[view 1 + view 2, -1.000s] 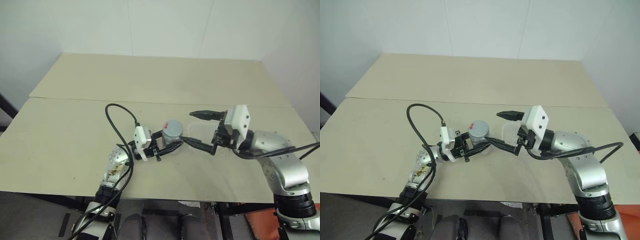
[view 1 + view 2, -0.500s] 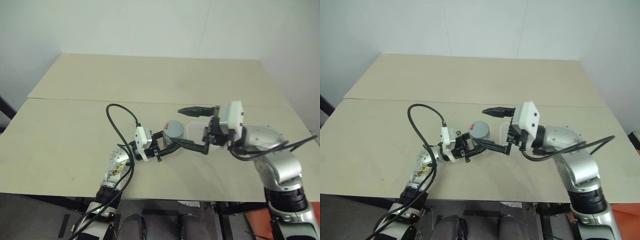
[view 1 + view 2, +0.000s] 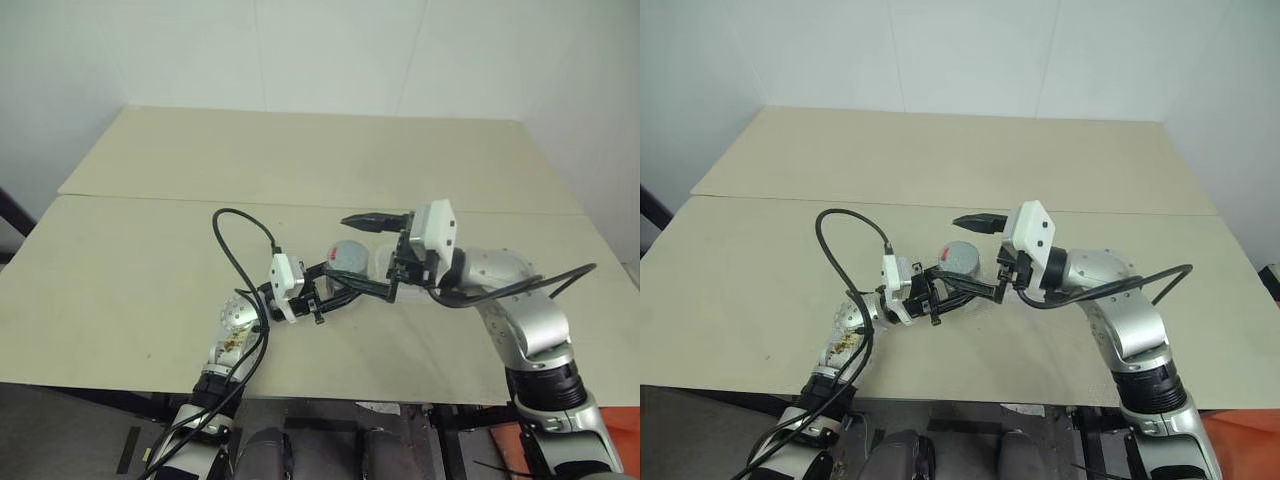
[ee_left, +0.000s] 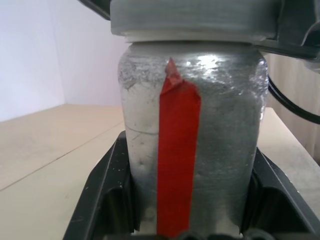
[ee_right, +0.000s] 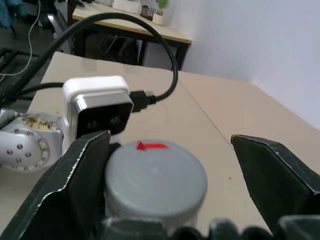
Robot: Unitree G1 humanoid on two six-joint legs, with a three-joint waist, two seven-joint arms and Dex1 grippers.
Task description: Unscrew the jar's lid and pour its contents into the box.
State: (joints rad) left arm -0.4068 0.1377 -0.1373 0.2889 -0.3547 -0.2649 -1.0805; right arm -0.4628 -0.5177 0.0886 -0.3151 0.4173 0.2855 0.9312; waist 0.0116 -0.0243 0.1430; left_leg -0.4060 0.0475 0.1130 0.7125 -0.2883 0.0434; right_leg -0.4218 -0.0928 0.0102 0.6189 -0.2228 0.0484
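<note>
Two claws, one small silvery-grey cylindrical jar [image 4: 192, 150] with a strip of red tape down its side: that is what this step turns on. I hold the jar upright above the pale beige worktop [image 3: 150, 260], in front of me at the middle, my left claw [image 3: 325, 292] pinching its body low down, fingers pressed against both sides. Its long axis stands vertical, so the flat round grey lid [image 5: 155, 172] with its small red mark faces up and sits on top, not yet unscrewed.

My right claw [image 3: 365, 252] comes in from my right, pointing across toward my left, with its black fingers [image 5: 67, 192] spread wide. One finger passes on the far side of the lid, the other on the near side, so the lid lies between them at about their height. In the right wrist view one finger looks just beside the lid's rim and the other is well apart from it; I cannot tell whether the closer one touches.

I judge the next move is to shut the right claw across the lid, centred on it, and twist while the left keeps the jar steady.

Just beyond the jar, toward my right, the small shallow clear plastic box [image 3: 384, 262] lies on the worktop, partly hidden by my right claw.
</note>
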